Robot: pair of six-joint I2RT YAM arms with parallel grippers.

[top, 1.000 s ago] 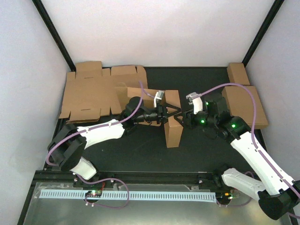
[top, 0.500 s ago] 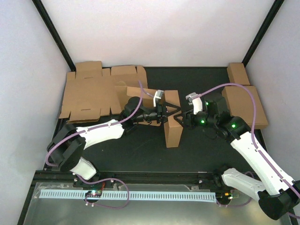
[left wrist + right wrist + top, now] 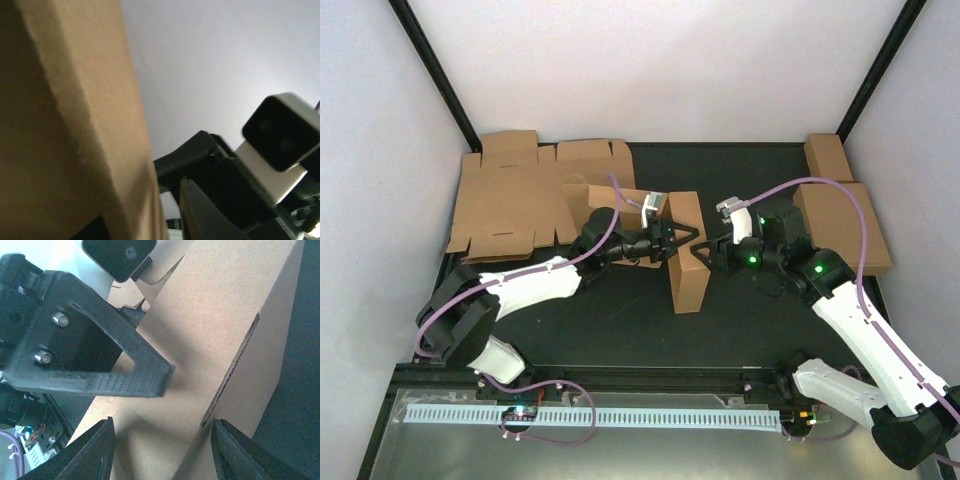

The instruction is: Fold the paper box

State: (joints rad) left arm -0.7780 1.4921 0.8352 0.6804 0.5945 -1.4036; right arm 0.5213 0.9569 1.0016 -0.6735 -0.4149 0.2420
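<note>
The paper box (image 3: 688, 262), brown cardboard partly folded into a narrow upright shape, stands mid-mat between both arms. My left gripper (image 3: 684, 240) reaches in from the left at its top. In the left wrist view cardboard (image 3: 75, 125) fills the left side. One dark finger (image 3: 197, 215) stands right of it with a sliver of gap, and the other is hidden. My right gripper (image 3: 709, 250) comes in from the right. Its fingers (image 3: 100, 450) stand wide apart over the cardboard face (image 3: 220, 325), gripping nothing, and the left arm's fingertip (image 3: 130, 382) touches that face.
Flat die-cut cardboard sheets (image 3: 515, 195) lie at the back left. A larger brown box and a small oblong brown box (image 3: 828, 155) lie at the back right. Black frame posts and white walls close in the black mat (image 3: 620, 320).
The left gripper's jaws have narrowed around the box's top edge and the wrist has shifted slightly left. The right arm has stayed put, but the box has shifted slightly left.
</note>
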